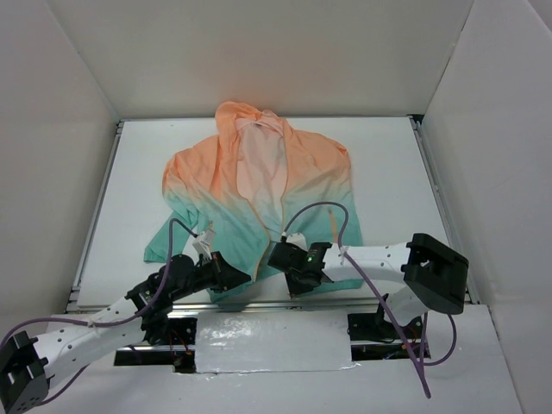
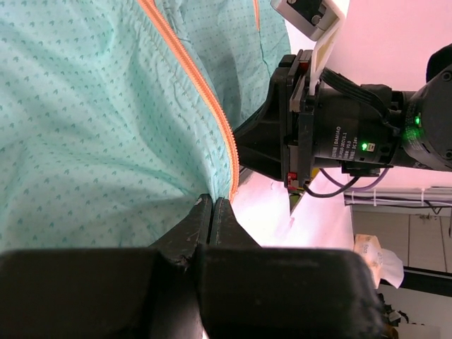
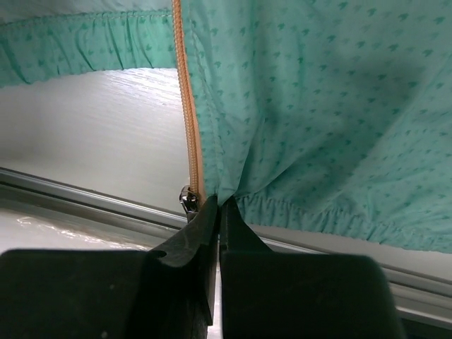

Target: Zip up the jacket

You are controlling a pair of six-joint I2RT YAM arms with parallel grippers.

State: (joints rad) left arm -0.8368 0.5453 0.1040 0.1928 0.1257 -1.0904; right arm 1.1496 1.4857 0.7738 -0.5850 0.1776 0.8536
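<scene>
Left gripper (image 2: 212,206) and right gripper (image 3: 219,205) each pinch the jacket (image 1: 259,185) hem beside the zipper (image 3: 189,134), at the table's (image 1: 392,172) near edge.

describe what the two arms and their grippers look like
The left arm and right arm have white tubular links joined by bulky black housings, and a thin purple cable loops along each. The right arm's wrist is a black cylinder with green lights and white lettering. The left gripper and right gripper have matte black wedge fingers tapering to narrow tips.

Even, bright overhead light, soft shadows; left wrist background blows out pink (near jaws dark).
</scene>
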